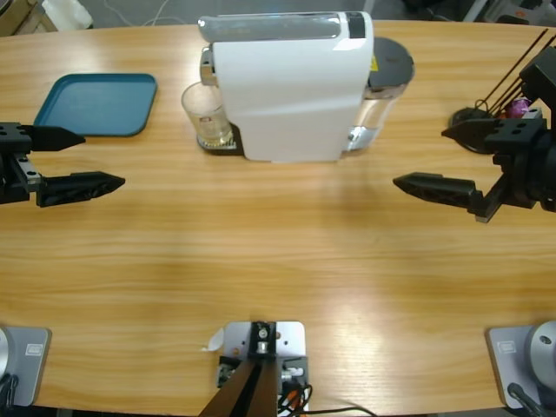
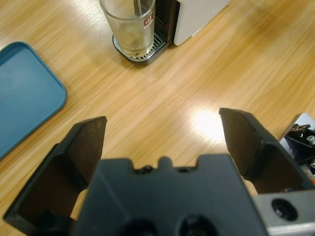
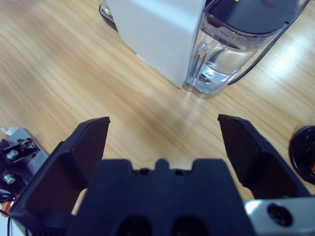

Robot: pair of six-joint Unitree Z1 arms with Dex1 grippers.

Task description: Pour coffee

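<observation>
A clear glass [image 1: 205, 113] stands on the drip tray [image 2: 147, 53] under the spout of the white coffee machine [image 1: 291, 95]. A shallow layer of pale coffee [image 1: 214, 135] lies at its bottom. The left wrist view shows the same glass [image 2: 132, 24] and coffee [image 2: 132, 42] far ahead of my left gripper [image 2: 162, 120]. In the high view my left gripper [image 1: 102, 159] hovers open and empty at the table's left edge. My right gripper [image 1: 420, 158] is open and empty at the right side. Its wrist view faces the machine [image 3: 157, 34] past the right gripper [image 3: 165, 120].
A teal tray [image 1: 95, 104] lies at the back left, also beside the left jaw as the teal tray [image 2: 24, 88]. The machine's clear water tank [image 3: 231, 49] sits at its right end. A black wire capsule stand [image 1: 486, 109] with a purple capsule [image 1: 519, 108] is behind my right gripper.
</observation>
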